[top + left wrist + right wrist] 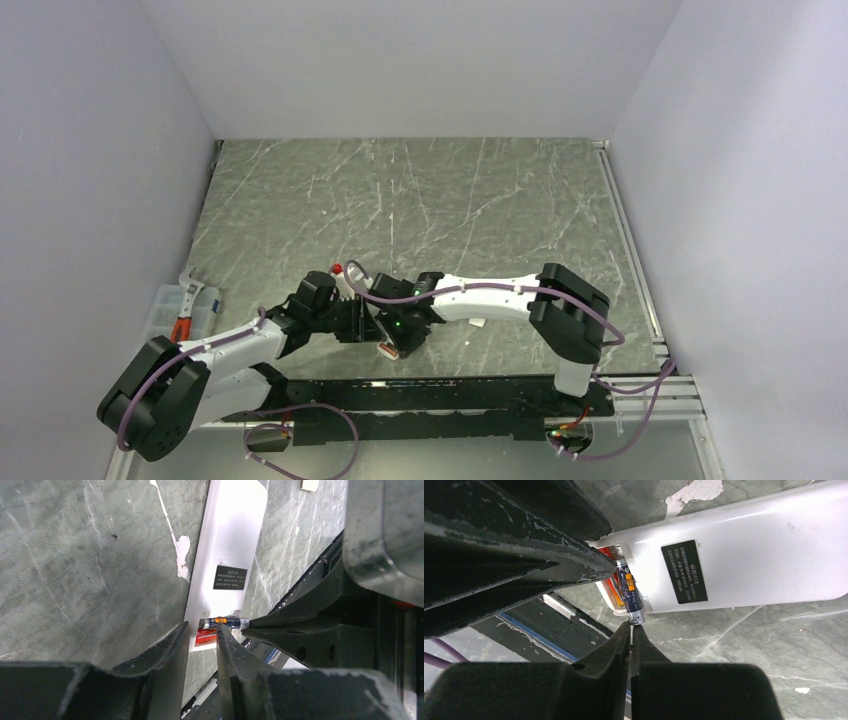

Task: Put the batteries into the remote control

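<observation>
My left gripper (202, 628), part open, clamps the remote (744, 550) by its end. My right gripper (629, 630) is closed and empty, tips touching the battery (630, 592) lying there.

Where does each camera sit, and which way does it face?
Top: above and behind, facing down on the table; left arm and right arm show.
Left wrist: faces along the left tool, gripping the remote.
Right wrist: faces along the shut right tool, its tips at the battery.
Both wrist views share remote, battery, the other tool.
</observation>
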`<state>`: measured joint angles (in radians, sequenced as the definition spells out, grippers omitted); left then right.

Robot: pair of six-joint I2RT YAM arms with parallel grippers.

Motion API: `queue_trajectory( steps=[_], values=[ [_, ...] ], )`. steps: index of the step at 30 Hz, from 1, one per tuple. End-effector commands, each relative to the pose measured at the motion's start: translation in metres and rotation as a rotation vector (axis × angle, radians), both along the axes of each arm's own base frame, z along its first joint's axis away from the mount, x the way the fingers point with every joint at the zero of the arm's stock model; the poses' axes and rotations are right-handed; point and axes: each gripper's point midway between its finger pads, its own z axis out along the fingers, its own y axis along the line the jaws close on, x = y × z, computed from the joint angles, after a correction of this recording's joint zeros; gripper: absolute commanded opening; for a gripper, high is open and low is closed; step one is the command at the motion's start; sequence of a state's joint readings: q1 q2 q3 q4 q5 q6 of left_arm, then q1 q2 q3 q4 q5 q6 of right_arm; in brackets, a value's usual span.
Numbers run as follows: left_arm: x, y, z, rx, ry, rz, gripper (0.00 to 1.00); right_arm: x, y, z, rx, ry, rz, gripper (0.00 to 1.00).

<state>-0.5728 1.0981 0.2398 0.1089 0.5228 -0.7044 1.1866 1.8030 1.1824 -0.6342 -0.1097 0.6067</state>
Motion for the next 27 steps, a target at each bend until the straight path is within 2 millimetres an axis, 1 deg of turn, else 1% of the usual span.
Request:
queue_trajectory(
  steps=[1,22,27],
  values=[
    [0.001,-0.007,0.008,-0.040,-0.017,-0.017,0.31,0.007,0.016,0.008,0.044,-0.027,-0.007,0.07],
    [-0.003,-0.009,0.006,-0.054,-0.002,-0.025,0.31,0.013,0.029,0.012,0.069,-0.033,0.002,0.06],
    [-0.004,-0.009,0.005,-0.057,0.003,-0.026,0.30,0.013,0.031,0.010,0.070,-0.028,0.003,0.06]
  ],
)
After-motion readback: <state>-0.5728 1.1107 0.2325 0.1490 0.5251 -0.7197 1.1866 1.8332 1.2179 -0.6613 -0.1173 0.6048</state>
